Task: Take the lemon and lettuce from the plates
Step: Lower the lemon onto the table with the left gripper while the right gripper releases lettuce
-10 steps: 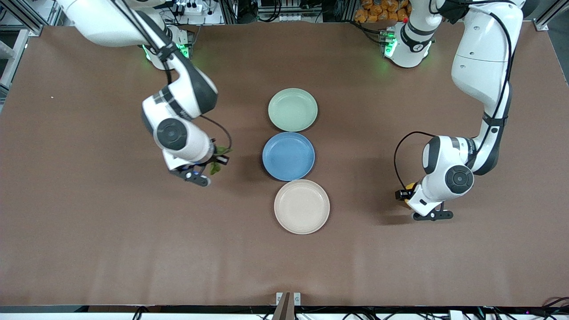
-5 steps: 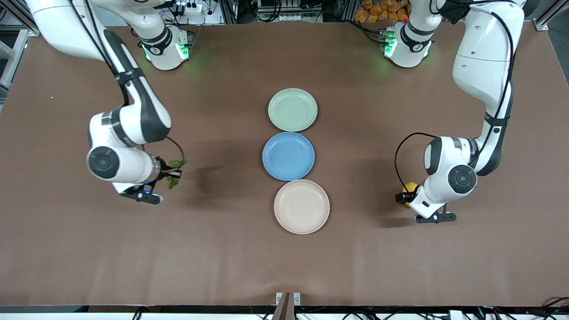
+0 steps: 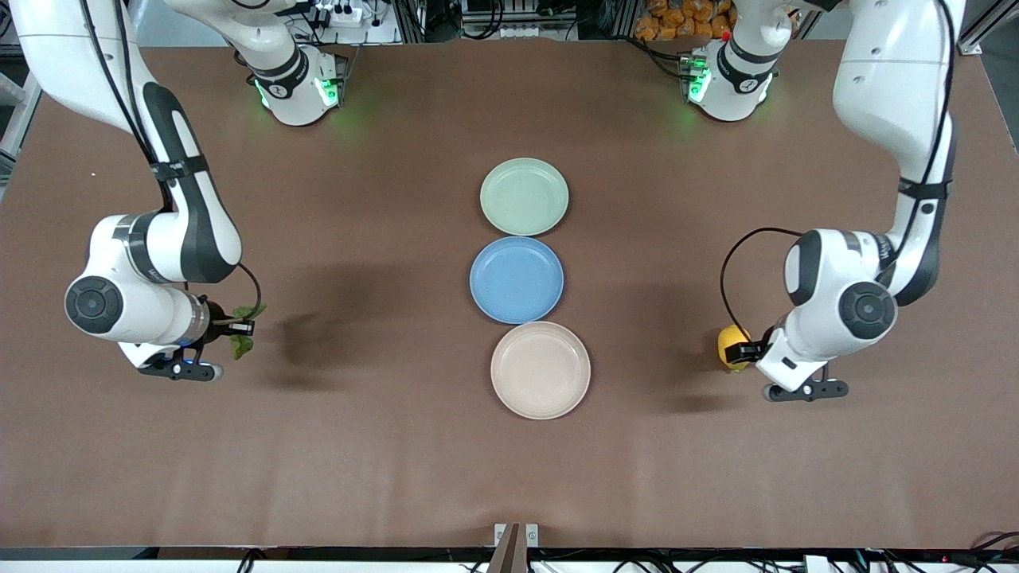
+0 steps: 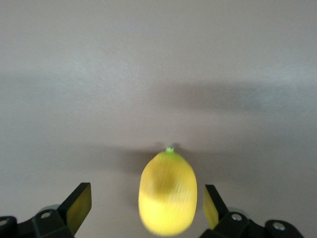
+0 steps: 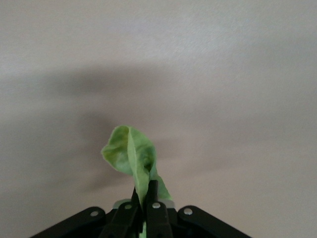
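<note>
Lemon: the lemon (image 3: 732,346) lies on the bare table (image 3: 509,477) toward the left arm's end, well apart from the plates; in the left wrist view it (image 4: 167,193) sits between the spread fingers, and it looks free of both pads, though the blur there makes that hard to be sure of.
Left gripper: the left gripper (image 3: 747,350) is raised above the lemon, its fingers (image 4: 79,207) wide apart.
Lettuce: the lettuce (image 3: 241,328) hangs in the air over bare table toward the right arm's end, pinched by one edge; the leaf (image 5: 131,161) curls out past the fingertips.
Right gripper: the right gripper (image 3: 236,326) is clamped tight on the lettuce, its fingers (image 5: 152,201) pressed together on the leaf.
Plates: the pale green plate (image 3: 525,196), the blue plate (image 3: 517,279) and the beige plate (image 3: 540,370) stand in a row mid-table, the green one farthest from the front camera and the beige nearest; all three hold nothing.
</note>
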Controlling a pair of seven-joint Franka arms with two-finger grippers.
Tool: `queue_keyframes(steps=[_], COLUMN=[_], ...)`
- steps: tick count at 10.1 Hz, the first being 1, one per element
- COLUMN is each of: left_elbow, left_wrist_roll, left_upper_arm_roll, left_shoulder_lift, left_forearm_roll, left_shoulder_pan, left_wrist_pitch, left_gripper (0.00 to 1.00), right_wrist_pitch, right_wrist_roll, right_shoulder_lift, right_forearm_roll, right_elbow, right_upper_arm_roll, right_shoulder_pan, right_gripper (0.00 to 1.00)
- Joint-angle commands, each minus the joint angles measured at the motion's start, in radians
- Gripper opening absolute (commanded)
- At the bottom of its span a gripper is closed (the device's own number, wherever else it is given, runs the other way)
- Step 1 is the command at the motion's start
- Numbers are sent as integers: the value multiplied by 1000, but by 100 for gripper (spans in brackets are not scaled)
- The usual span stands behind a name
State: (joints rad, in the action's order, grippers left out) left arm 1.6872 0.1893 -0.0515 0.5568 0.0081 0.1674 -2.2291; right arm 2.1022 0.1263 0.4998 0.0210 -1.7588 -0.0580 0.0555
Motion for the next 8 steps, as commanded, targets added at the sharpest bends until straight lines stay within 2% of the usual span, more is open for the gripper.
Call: queue_keyframes(steps=[1,3,4,6,8], left_elbow=[35,72,113,170,178], left_wrist_roll=[-10,-16,-19,-21,-16], left_upper_arm_roll=[2,2,2,12,63], left_shoulder_lift=[-101,-174,-213,-288,-337], left_forearm_roll=[-20,-48,-69,-68,-68], left_shoulder_pan=[-6,6,6,-5,-43], left_wrist_pitch=[75,127,128,128,161], left_gripper=[100,100,100,100,100], right_wrist_pitch=[62,145,144,116,50], right_wrist_roll=[-30,-28,-28,-24,-28], right_shoulder_lift=[31,66,68,43,-24], right_forearm_roll=[-6,-9,-10,-12,-12], right_elbow=[-5,-5,-5,-5,-17], right_upper_arm_roll=[-28,-66,-72,-79,-79], right_shoulder_pan=[1,6,6,15,14], right_gripper=[6,87,100,100,100])
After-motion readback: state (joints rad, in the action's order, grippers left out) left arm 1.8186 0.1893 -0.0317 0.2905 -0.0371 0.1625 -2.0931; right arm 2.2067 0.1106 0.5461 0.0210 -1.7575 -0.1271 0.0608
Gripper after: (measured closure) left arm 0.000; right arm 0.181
